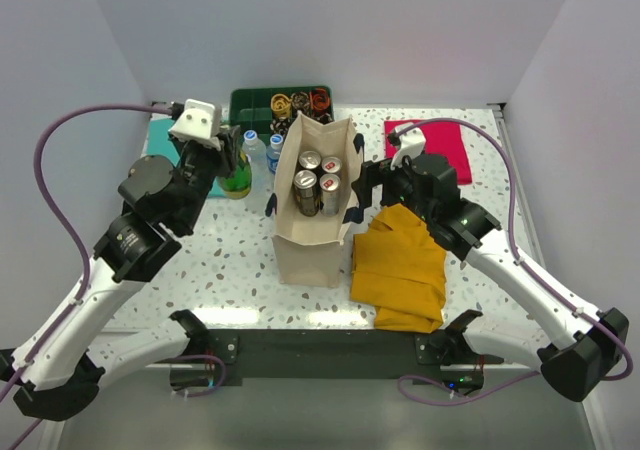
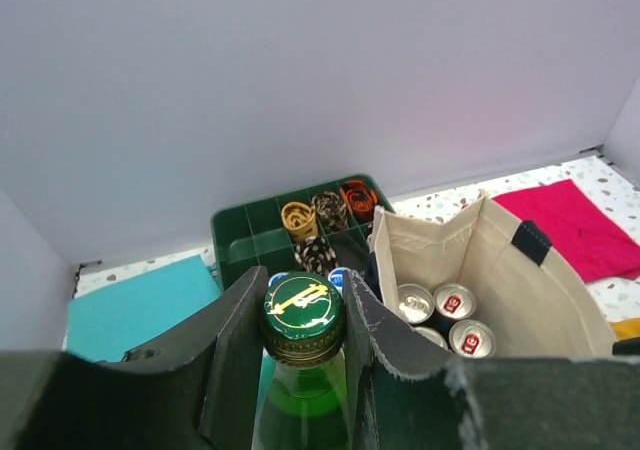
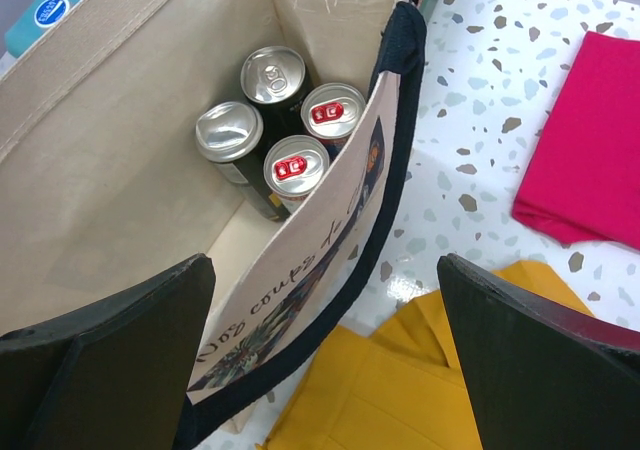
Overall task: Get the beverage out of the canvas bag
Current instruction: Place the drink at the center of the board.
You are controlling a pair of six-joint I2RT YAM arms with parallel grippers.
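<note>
1. A flat teal cloth (image 1: pixel 160 142) lies at the far left of the speckled white table (image 1: pixel 230 270), partly under the left arm.
2. The left gripper (image 1: pixel 228 160) is clamped on the neck of a green glass bottle (image 2: pixel 303 315) with a green and gold crown cap. One finger presses on each side, just below the cap. The bottle is held upright outside the bag, to its left; whether its base touches the table cannot be told.
3. Two small clear bottles with blue caps (image 1: pixel 256 146) stand between the green bottle and the bag.
4. Behind them, against the back wall, sits a dark green compartment tray (image 1: pixel 245 98) holding rolled items in yellow, patterned and orange.
5. The tall, boxy cream-beige canvas bag (image 1: pixel 305 250) with navy strap handles stands upright and open at mid-table. Four metal drink cans (image 3: pixel 275 120) stand close together on its floor.
6. The right gripper (image 3: pixel 322 310) has its jaws wide apart, holding nothing. One finger is inside the bag's mouth and the other outside, with the bag's right wall and navy handle between them.
7. A crumpled mustard-yellow cloth (image 1: pixel 400 265) lies just right of the bag.
8. A folded magenta cloth (image 1: pixel 440 145) lies at the far right rear.
</note>
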